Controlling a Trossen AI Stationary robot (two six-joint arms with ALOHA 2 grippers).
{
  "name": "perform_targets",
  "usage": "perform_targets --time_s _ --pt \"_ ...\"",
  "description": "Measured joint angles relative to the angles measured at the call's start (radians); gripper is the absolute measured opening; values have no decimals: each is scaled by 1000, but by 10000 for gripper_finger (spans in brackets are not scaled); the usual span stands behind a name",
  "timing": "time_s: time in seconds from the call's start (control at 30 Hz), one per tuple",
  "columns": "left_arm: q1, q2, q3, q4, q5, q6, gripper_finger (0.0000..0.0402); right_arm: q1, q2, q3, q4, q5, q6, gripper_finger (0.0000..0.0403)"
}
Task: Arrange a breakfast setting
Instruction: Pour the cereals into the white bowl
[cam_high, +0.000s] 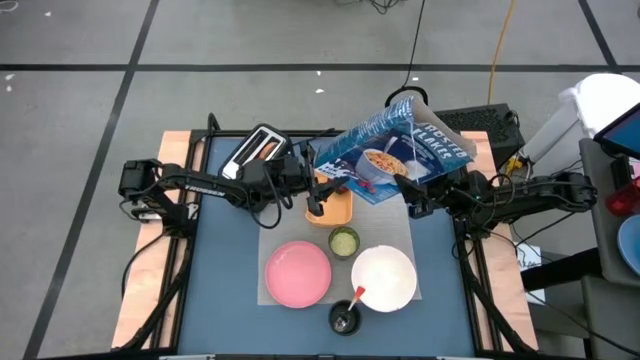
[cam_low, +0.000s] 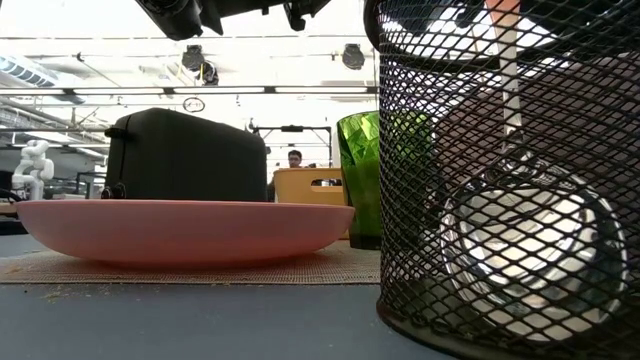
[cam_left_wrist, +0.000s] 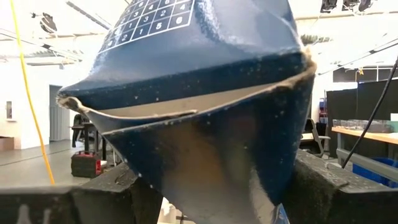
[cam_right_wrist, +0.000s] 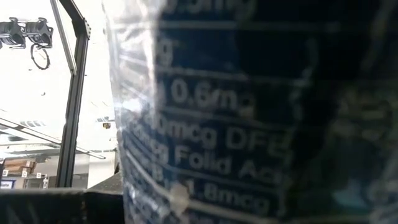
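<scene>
We carry the blue cereal box (cam_high: 400, 152) aloft at twelve o'clock, left gripper (cam_high: 322, 172) and right gripper (cam_high: 415, 195) each pinching an end, as far as we can tell. Pink plate (cam_high: 298, 274), white bowl (cam_high: 384, 278) and green cup (cam_high: 344, 241) sit on the mat; the box is not yet placed.

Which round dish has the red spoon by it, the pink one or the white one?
The white bowl: the spoon touches its rim. The pink plate sits alone beside it.

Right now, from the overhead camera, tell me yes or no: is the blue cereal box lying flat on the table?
No: the blue cereal box is held up in the air between both arms, above the orange rectangular tray.
</scene>
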Motion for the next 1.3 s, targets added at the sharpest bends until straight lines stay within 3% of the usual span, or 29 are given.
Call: perform_targets --time_s 0.17,0.43,0.6,1.3 --pt "0 0 0 15 0 0 253 0 0 0 -1 0 0 251" --pt "1 0 1 20 -6 0 252 0 -14 -1 -61 1 -1 341" --pt "0 0 2 23 -4 0 252 0 -53 -1 -136 0 -5 374" --pt "0 -77 1 -56 0 16 252 0 -355 -1 -673 -3 -87 380"
